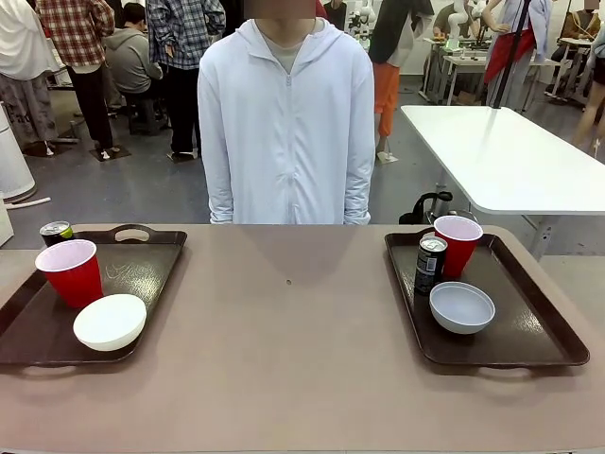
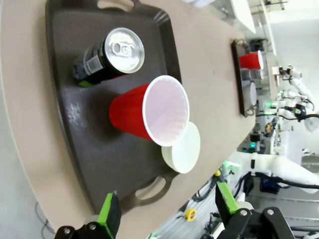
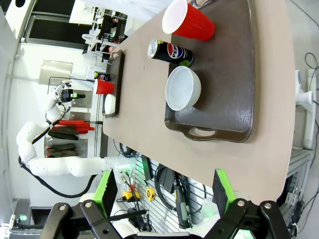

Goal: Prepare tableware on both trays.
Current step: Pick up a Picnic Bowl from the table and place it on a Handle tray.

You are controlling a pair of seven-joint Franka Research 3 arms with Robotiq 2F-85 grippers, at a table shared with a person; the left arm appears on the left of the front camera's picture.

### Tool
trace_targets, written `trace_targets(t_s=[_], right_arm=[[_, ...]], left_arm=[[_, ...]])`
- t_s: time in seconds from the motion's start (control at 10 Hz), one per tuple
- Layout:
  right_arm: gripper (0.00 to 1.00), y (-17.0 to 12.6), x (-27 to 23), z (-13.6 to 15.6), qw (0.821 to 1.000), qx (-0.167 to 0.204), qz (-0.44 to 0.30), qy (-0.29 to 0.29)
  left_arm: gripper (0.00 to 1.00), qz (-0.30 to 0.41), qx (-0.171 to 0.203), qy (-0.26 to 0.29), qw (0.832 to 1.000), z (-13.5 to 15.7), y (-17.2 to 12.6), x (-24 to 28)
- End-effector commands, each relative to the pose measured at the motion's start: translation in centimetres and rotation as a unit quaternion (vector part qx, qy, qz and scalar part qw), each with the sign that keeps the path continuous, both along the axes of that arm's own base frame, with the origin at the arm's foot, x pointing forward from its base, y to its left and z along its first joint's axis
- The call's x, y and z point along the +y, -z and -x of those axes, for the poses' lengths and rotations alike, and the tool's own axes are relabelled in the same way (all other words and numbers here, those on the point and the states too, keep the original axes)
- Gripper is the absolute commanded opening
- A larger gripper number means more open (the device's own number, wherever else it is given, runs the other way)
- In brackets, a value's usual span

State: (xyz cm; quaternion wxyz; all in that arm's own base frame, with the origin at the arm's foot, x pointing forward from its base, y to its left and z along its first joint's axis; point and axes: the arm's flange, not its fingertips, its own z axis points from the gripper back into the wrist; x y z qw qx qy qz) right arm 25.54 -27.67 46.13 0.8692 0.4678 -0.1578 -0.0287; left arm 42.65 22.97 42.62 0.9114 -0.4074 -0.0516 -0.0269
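You see both trays set, so the job looks done | left tray (image 1: pixel 151 270): cup (image 1: pixel 70 272), bowl (image 1: pixel 110 322), can (image 1: pixel 56 233) | right tray (image 1: pixel 539 322): the same | left claw (image 2: pixel 167 211) wide, holds nothing | right claw (image 3: pixel 163 193) wide, holds nothing

A large open robotics lab or test hall. A bare grey floor (image 1: pixel 142 189) runs to 12 o'clock, where people (image 1: pixel 123 57) gather. A white folding table (image 1: pixel 501 156) stands at 2 o'clock. Seen from the right wrist, cables and tools (image 3: pixel 164 189) lie beside the brown table (image 1: pixel 302 359).
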Motion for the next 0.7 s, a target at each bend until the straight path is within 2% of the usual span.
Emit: trace_targets(t_s=[0.0,0.1,0.2,0.6], right_arm=[[1.0,0.0,-0.06,0.04,1.0,-0.005,-0.003,-0.004],[1.0,0.0,-0.06,0.04,1.0,-0.005,-0.003,-0.004],[1.0,0.0,-0.06,0.04,1.0,-0.005,-0.003,-0.004],[1.0,0.0,-0.06,0.04,1.0,-0.005,-0.003,-0.004]], left_arm=[[1.0,-0.009,-0.008,0.004,1.0,-0.43,-0.62,-0.47],[1.0,-0.016,-0.017,0.003,1.0,-0.5,-0.34,-0.79],[1.0,-0.004,-0.003,0.003,1.0,-0.32,-0.32,-0.16],[1.0,-0.004,-0.003,0.003,1.0,-0.32,-0.32,-0.16]])
